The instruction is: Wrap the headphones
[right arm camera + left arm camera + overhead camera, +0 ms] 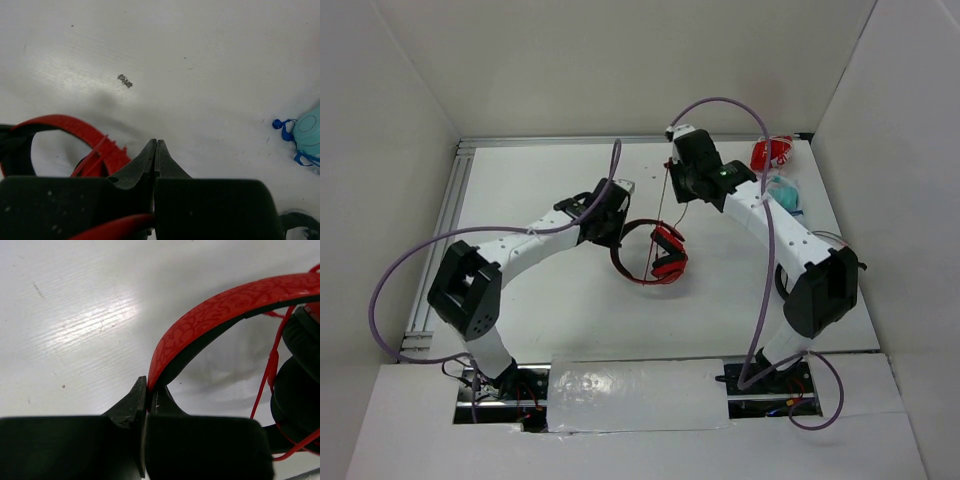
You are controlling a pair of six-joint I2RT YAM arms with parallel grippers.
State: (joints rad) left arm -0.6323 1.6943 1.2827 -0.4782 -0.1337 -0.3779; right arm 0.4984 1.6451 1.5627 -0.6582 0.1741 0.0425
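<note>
The red headphones (660, 258) are held up over mid-table, ear cups folded together on the right side. My left gripper (615, 232) is shut on the headband's left end. In the left wrist view the patterned red headband (225, 310) runs out of the shut left gripper (148, 385) toward the black ear pads (300, 385). The thin red cable (662, 205) stretches from the cups up to my right gripper (672, 178), which stands beyond the headphones. The right gripper (156, 142) is shut, with the cable (117, 227) pinched low between its fingers, and the headphones (65, 125) are to its left.
A small red packet (772, 152) and a teal packet (783, 193) lie at the back right, close to the right arm. The teal packet (307, 132) shows at the right edge of the right wrist view. White walls enclose the table on three sides.
</note>
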